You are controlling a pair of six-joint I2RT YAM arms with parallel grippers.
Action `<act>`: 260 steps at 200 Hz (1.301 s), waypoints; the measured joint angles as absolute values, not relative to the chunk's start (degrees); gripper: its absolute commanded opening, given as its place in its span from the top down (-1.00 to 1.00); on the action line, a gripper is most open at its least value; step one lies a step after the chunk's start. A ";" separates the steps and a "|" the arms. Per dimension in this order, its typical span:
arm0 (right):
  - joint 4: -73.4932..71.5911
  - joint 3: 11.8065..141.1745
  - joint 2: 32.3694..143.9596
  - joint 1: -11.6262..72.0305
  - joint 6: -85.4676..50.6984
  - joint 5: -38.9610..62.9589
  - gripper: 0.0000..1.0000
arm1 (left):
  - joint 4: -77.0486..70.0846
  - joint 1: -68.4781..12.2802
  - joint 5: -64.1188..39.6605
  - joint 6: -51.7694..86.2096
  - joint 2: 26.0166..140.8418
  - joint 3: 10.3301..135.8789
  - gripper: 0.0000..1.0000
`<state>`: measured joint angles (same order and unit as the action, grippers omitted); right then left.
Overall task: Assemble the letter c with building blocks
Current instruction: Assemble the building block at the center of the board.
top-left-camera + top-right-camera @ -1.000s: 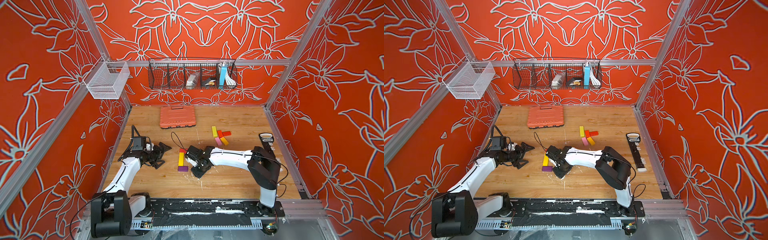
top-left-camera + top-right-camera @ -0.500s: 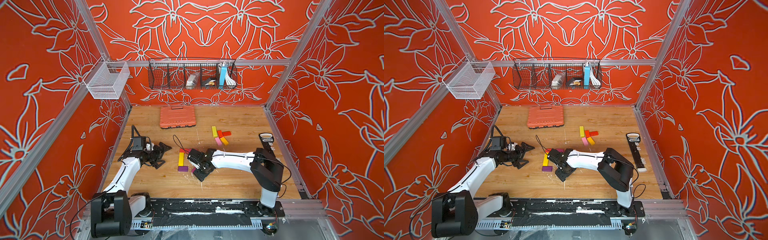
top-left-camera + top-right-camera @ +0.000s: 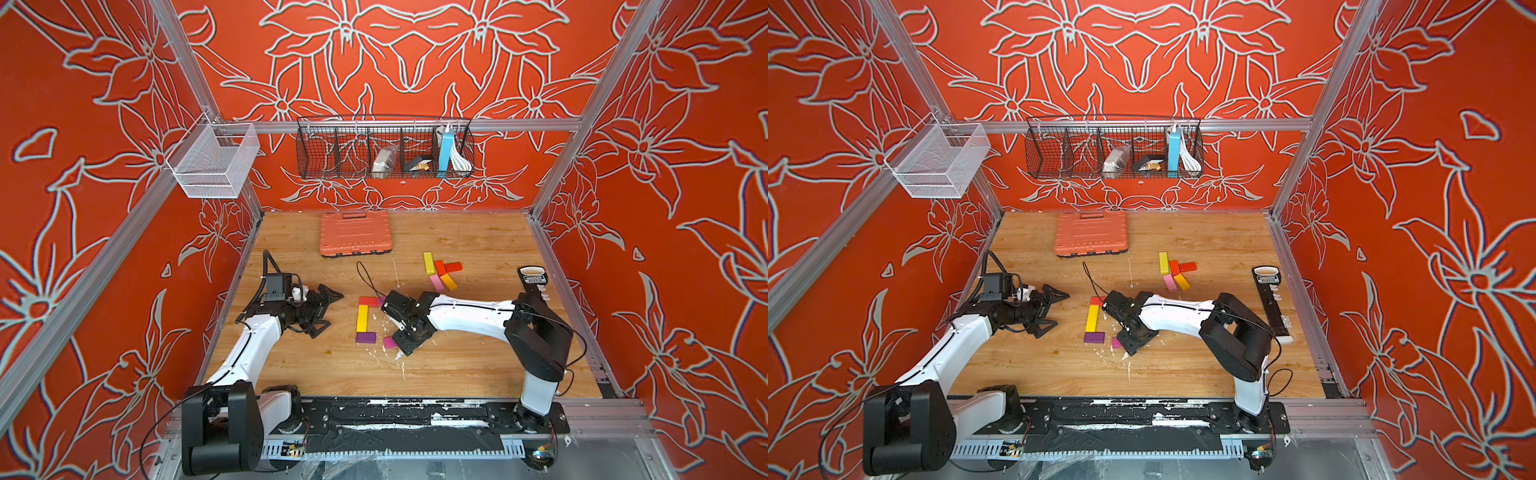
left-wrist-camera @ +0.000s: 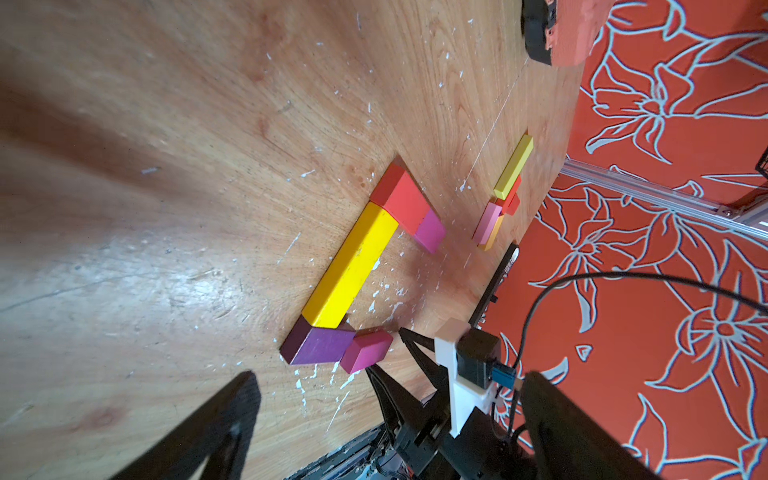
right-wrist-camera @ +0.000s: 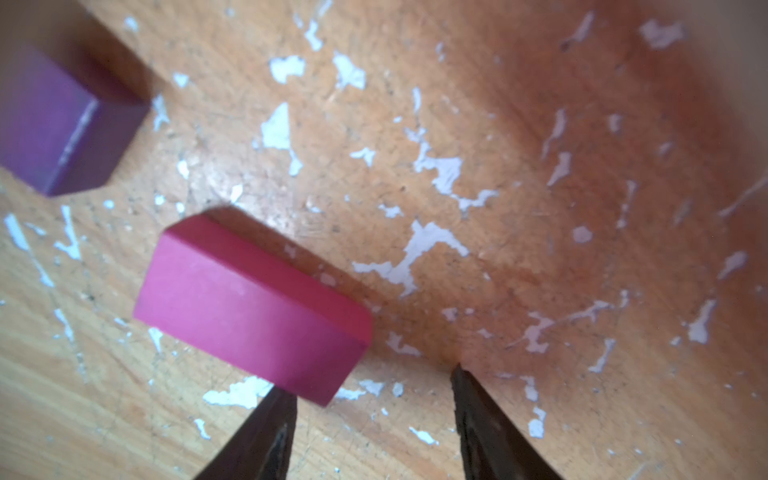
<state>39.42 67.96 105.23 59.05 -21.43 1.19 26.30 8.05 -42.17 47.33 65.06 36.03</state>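
The C is nearly built. The yellow bar (image 4: 353, 266) forms the spine. A red block (image 4: 405, 199) and a pink block (image 4: 430, 230) make the arm at its far end, and a purple block (image 4: 320, 345) starts the arm at its near end. The magenta block (image 5: 249, 303) lies skewed by the purple one — not yet squared. The right gripper (image 5: 374, 415) has its jaws apart, holding nothing, one finger beside that block. The left gripper (image 3: 330, 315) gapes empty, well clear of the bar. Left, I judge: straightening the magenta block.
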 measured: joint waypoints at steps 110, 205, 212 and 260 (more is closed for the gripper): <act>35.27 65.89 103.44 59.13 -23.90 6.22 -0.27 | 26.33 8.05 -42.17 47.33 65.04 35.86 -0.97; 35.14 66.92 104.75 60.18 -28.77 5.93 -0.25 | 26.26 8.05 -42.24 47.31 65.06 35.77 -0.97; 35.14 67.09 104.84 60.29 -29.15 5.96 -0.25 | 26.24 8.05 -42.28 47.31 65.06 35.73 -0.97; 35.83 68.42 105.86 60.99 -31.62 4.56 -0.24 | 26.04 8.16 -42.35 47.31 65.06 35.11 -0.97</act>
<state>35.83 68.42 105.86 60.99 -31.62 4.56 26.04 8.16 -42.35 47.31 65.06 35.11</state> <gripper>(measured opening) 0.624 0.984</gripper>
